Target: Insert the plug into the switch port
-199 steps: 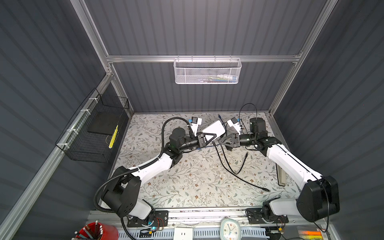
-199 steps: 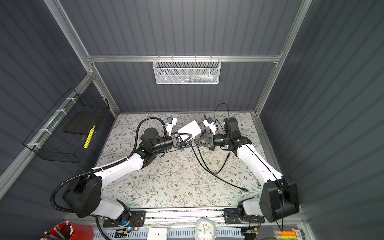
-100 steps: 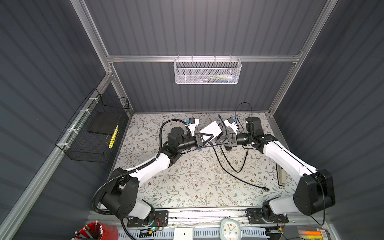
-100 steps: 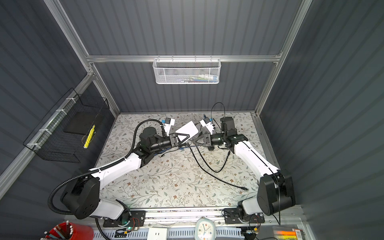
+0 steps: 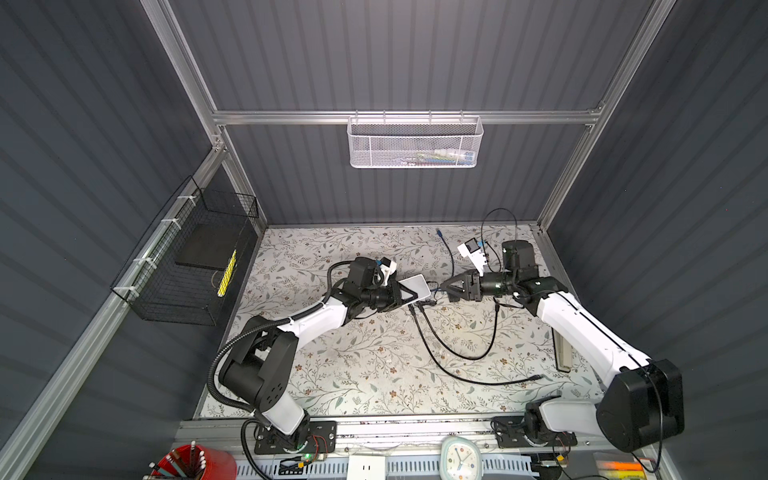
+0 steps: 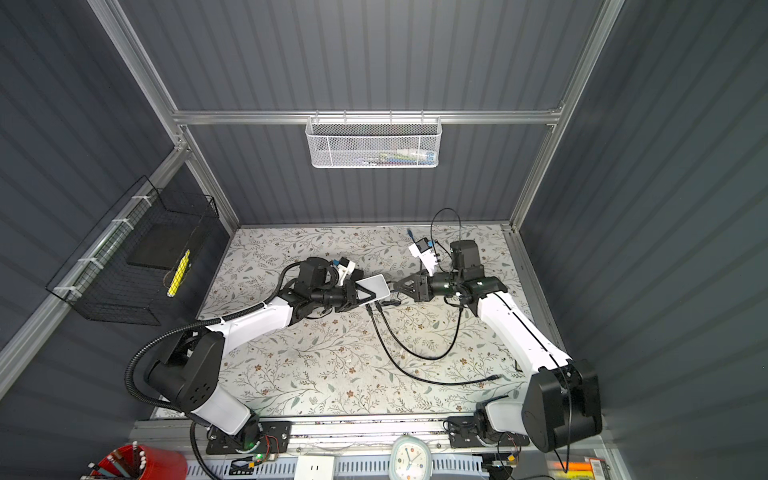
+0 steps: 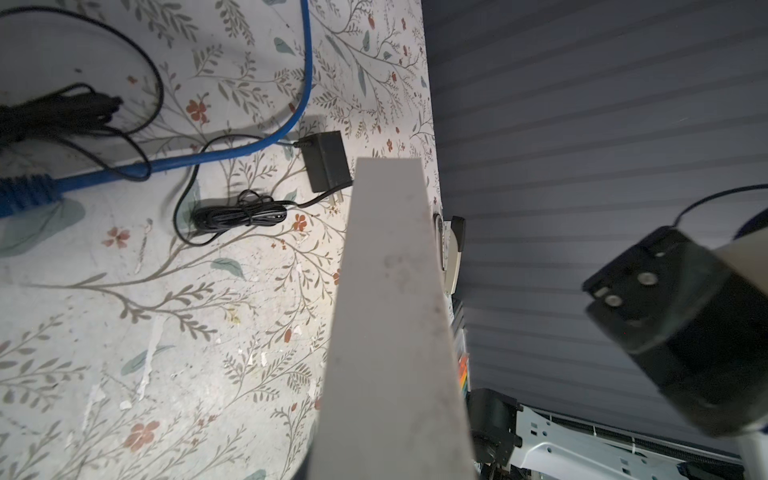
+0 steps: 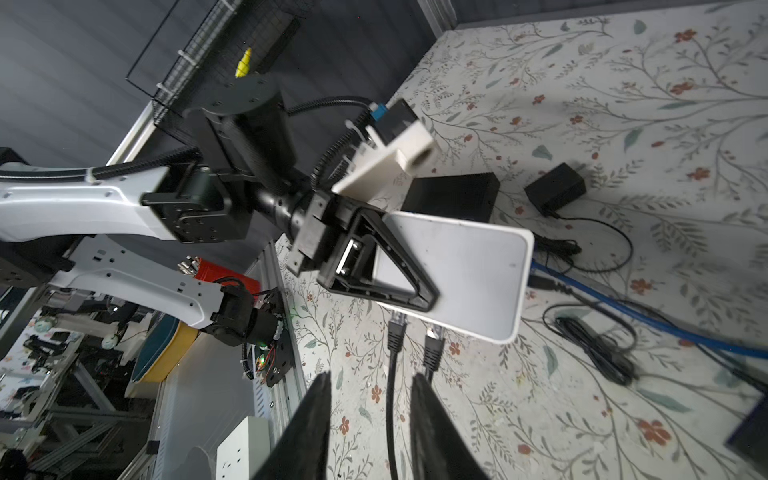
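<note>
Though it was shut before, the right pincer now gapes.

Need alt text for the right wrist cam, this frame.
The left gripper clamps a flat white switch above the floral mat, with two black plugs sitting at the switch edge nearest the camera. The right gripper is open in the foreground, one black cable running between its fingers. A blue cable lies beyond.
</note>
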Robot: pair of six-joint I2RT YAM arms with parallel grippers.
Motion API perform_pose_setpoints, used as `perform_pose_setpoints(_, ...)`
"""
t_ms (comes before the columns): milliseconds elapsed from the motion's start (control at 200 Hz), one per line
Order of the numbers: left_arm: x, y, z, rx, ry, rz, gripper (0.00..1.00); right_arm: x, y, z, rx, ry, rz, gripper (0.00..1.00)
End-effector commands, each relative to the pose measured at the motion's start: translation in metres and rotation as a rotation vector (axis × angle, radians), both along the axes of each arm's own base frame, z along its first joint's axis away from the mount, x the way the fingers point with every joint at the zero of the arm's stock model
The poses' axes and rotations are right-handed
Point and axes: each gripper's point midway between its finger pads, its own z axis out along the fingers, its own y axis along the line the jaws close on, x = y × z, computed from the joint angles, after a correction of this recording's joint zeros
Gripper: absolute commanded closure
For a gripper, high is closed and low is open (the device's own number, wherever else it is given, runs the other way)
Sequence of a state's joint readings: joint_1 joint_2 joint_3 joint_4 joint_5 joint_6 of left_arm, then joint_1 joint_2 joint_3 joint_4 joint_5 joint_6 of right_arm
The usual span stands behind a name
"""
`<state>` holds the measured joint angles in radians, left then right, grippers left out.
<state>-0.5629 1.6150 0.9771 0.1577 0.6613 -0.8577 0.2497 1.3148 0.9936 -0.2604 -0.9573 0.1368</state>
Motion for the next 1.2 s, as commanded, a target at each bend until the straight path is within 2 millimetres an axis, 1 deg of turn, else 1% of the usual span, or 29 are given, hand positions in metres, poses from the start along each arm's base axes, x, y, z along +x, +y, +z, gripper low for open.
perform_pose_setpoints(0, 0.016, -0.007, 0.015, -0.023, -0.038, 0.015, 1.0, 0.016, -0.024, -0.009, -0.063, 0.012, -0.166, 0.61)
perform_pose_setpoints(70, 0.026, -0.011, 0.018, -0.036, -0.041, 0.039, 1.0, 0.028, -0.045, -0.013, -0.102, 0.048, -0.293, 0.6)
perform_pose_setpoints(160, 0.037, -0.026, 0.021, -0.04, -0.047, 0.049, 1.0, 0.041, -0.076, -0.016, -0.135, 0.124, -0.454, 0.59)
perform_pose_setpoints(210, 0.044, -0.038, 0.024, -0.041, -0.059, 0.041, 1.0, 0.045, -0.092, -0.014, -0.14, 0.147, -0.522, 0.58)
perform_pose_setpoints(215, 0.045, -0.039, 0.024, -0.04, -0.058, 0.042, 1.0, 0.048, -0.096, -0.012, -0.143, 0.145, -0.541, 0.58)
perform_pose_setpoints(235, 0.047, -0.044, 0.024, -0.036, -0.06, 0.045, 1.0, 0.046, -0.102, -0.017, -0.162, 0.174, -0.569, 0.58)
perform_pose_setpoints(270, 0.051, -0.053, 0.023, -0.028, -0.065, 0.047, 1.0, 0.047, -0.115, -0.015, -0.176, 0.191, -0.622, 0.58)
perform_pose_setpoints(285, 0.052, -0.057, 0.027, -0.034, -0.072, 0.046, 1.0, 0.048, -0.119, -0.014, -0.177, 0.193, -0.636, 0.57)
perform_pose_setpoints(315, 0.056, -0.064, 0.026, -0.038, -0.069, 0.045, 1.0, 0.048, -0.125, -0.014, -0.182, 0.198, -0.658, 0.57)
perform_pose_setpoints(370, 0.06, -0.08, 0.03, -0.062, -0.075, 0.043, 1.0, 0.049, -0.139, -0.012, -0.2, 0.209, -0.714, 0.56)
perform_pose_setpoints(425, 0.061, -0.096, 0.034, -0.078, -0.077, 0.031, 1.0, 0.05, -0.15, -0.014, -0.207, 0.219, -0.755, 0.55)
perform_pose_setpoints(445, 0.059, -0.101, 0.031, -0.075, -0.073, 0.024, 1.0, 0.05, -0.154, -0.017, -0.213, 0.234, -0.771, 0.55)
perform_pose_setpoints(450, 0.061, -0.104, 0.037, -0.085, -0.085, 0.024, 1.0, 0.05, -0.155, -0.017, -0.213, 0.236, -0.775, 0.55)
perform_pose_setpoints(460, 0.062, -0.107, 0.043, -0.094, -0.092, 0.022, 1.0, 0.051, -0.157, -0.018, -0.215, 0.242, -0.782, 0.55)
perform_pose_setpoints(480, 0.063, -0.112, 0.044, -0.096, -0.094, 0.021, 1.0, 0.05, -0.16, -0.019, -0.215, 0.257, -0.794, 0.55)
perform_pose_setpoints(570, 0.067, -0.129, 0.051, -0.123, -0.101, 0.026, 1.0, 0.051, -0.163, -0.027, -0.201, 0.291, -0.8, 0.55)
perform_pose_setpoints(595, 0.07, -0.135, 0.057, -0.152, -0.102, 0.029, 1.0, 0.05, -0.163, -0.028, -0.196, 0.296, -0.799, 0.55)
perform_pose_setpoints(640, 0.075, -0.143, 0.064, -0.185, -0.093, 0.023, 1.0, 0.049, -0.161, -0.028, -0.188, 0.305, -0.792, 0.55)
perform_pose_setpoints(690, 0.081, -0.149, 0.075, -0.192, -0.111, 0.023, 1.0, 0.047, -0.16, -0.024, -0.183, 0.303, -0.785, 0.55)
perform_pose_setpoints(715, 0.084, -0.15, 0.075, -0.177, -0.114, 0.025, 1.0, 0.047, -0.161, -0.021, -0.176, 0.298, -0.787, 0.54)
perform_pose_setpoints(770, 0.089, -0.153, 0.085, -0.172, -0.136, 0.024, 1.0, 0.045, -0.16, -0.013, -0.17, 0.279, -0.785, 0.54)
perform_pose_setpoints(795, 0.091, -0.154, 0.088, -0.169, -0.143, 0.028, 1.0, 0.045, -0.16, -0.01, -0.169, 0.275, -0.785, 0.54)
perform_pose_setpoints(805, 0.093, -0.154, 0.092, -0.172, -0.151, 0.03, 1.0, 0.045, -0.16, -0.008, -0.168, 0.271, -0.784, 0.54)
perform_pose_setpoints(855, 0.096, -0.155, 0.097, -0.158, -0.16, 0.028, 1.0, 0.043, -0.159, 0.0, -0.165, 0.268, -0.774, 0.54)
perform_pose_setpoints(980, 0.109, -0.156, 0.122, -0.142, -0.218, 0.033, 1.0, 0.043, -0.154, 0.02, -0.129, 0.251, -0.758, 0.53)
perform_pose_setpoints(1125, 0.135, -0.146, 0.128, -0.145, -0.237, 0.074, 1.0, 0.043, -0.145, 0.046, -0.072, 0.184, -0.717, 0.53)
perform_pose_setpoints(1195, 0.15, -0.138, 0.135, -0.17, -0.239, 0.095, 1.0, 0.041, -0.145, 0.053, -0.078, 0.161, -0.713, 0.52)
